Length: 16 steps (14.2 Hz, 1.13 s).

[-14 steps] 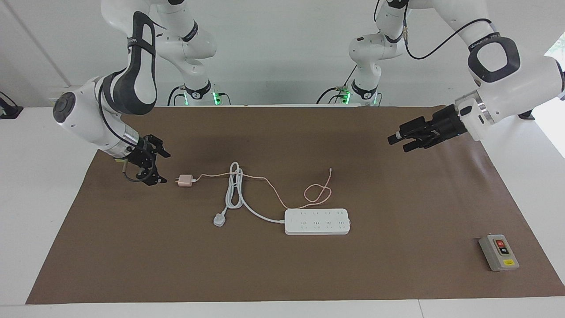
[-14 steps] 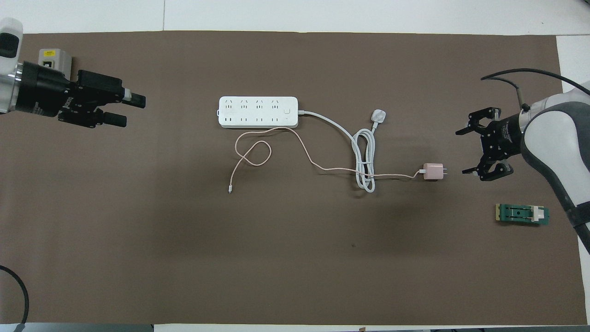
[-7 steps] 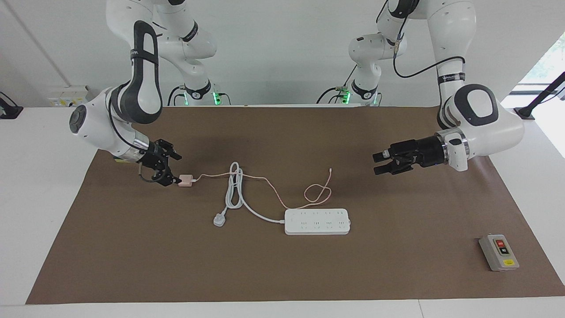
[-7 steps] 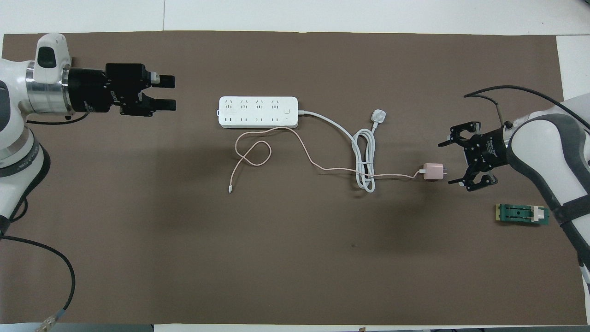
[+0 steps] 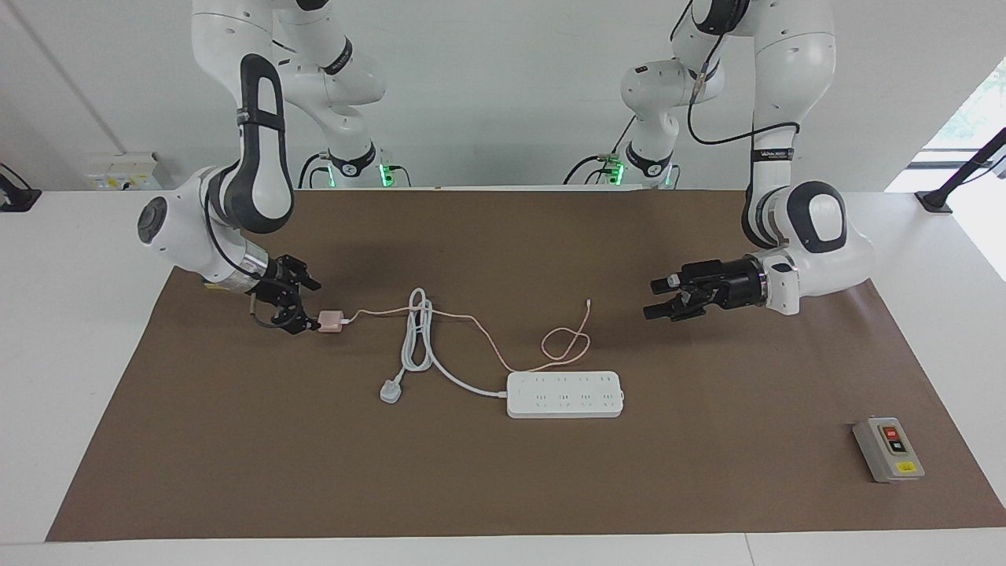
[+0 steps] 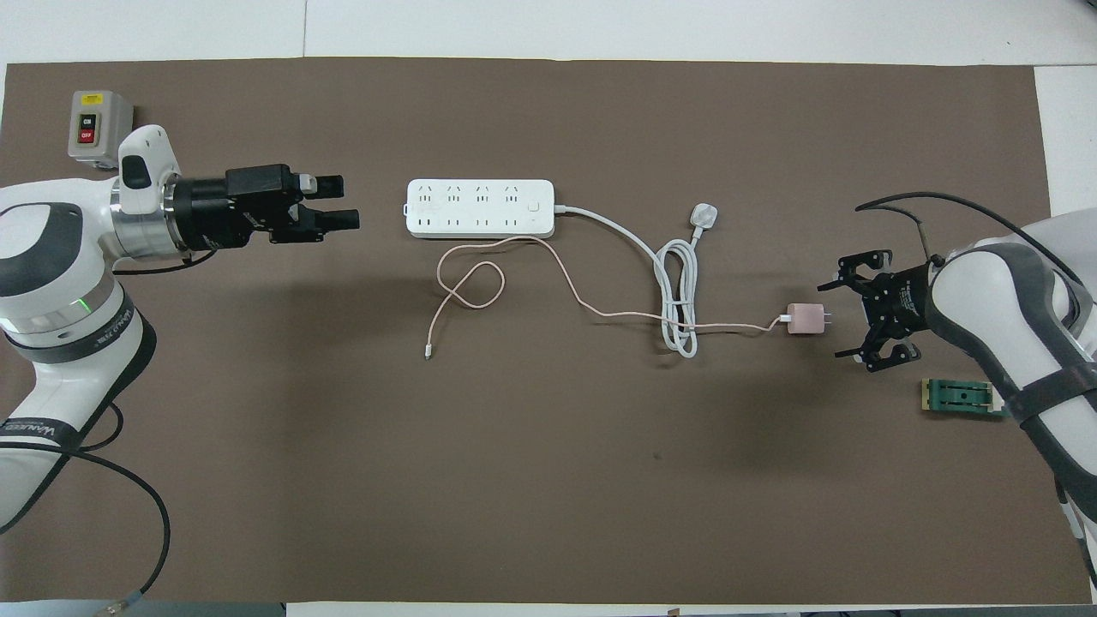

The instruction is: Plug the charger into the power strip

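Observation:
The charger [image 5: 330,321] [image 6: 806,319] is a pale-pink cube lying on the brown mat, prongs toward the right arm's end. Its thin pink cable [image 6: 566,287] crosses the strip's coiled cord and loops near the power strip [image 5: 564,395] [image 6: 480,207], a white bar farther from the robots. My right gripper [image 5: 306,306] [image 6: 836,321] is open, low, just off the charger's prong end, not gripping it. My left gripper [image 5: 651,299] [image 6: 347,201] hangs open and empty over the mat, off the strip's end toward the left arm.
The strip's thick white cord coils [image 6: 677,291] and ends in a grey-white plug [image 5: 391,391] [image 6: 704,214]. A grey switch box [image 5: 888,450] [image 6: 100,126] sits at the left arm's end. A green part [image 6: 958,398] lies by the right arm.
The right gripper has moved in toward the charger's prong end. The left arm has lowered and swung its gripper toward the power strip. Charger and strip have not moved.

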Each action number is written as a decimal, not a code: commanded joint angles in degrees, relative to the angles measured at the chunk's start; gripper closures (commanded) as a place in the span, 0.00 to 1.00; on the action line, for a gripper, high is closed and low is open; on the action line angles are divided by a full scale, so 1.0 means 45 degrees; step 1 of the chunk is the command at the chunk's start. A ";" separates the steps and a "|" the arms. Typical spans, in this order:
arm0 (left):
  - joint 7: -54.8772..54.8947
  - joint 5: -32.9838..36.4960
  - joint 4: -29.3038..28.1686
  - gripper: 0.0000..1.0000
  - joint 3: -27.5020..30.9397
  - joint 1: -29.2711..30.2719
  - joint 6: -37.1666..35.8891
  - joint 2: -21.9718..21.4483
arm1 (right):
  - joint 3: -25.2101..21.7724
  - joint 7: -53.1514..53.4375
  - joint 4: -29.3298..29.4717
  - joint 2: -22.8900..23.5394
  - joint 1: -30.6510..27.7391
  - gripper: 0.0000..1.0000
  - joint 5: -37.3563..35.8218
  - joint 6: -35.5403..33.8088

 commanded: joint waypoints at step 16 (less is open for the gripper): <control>0.3354 -0.1947 -0.3627 0.00 -0.0087 -0.0993 -0.0202 -0.0449 | 0.0097 -0.0874 -0.0782 0.0419 -0.0105 0.00 0.0347 0.1656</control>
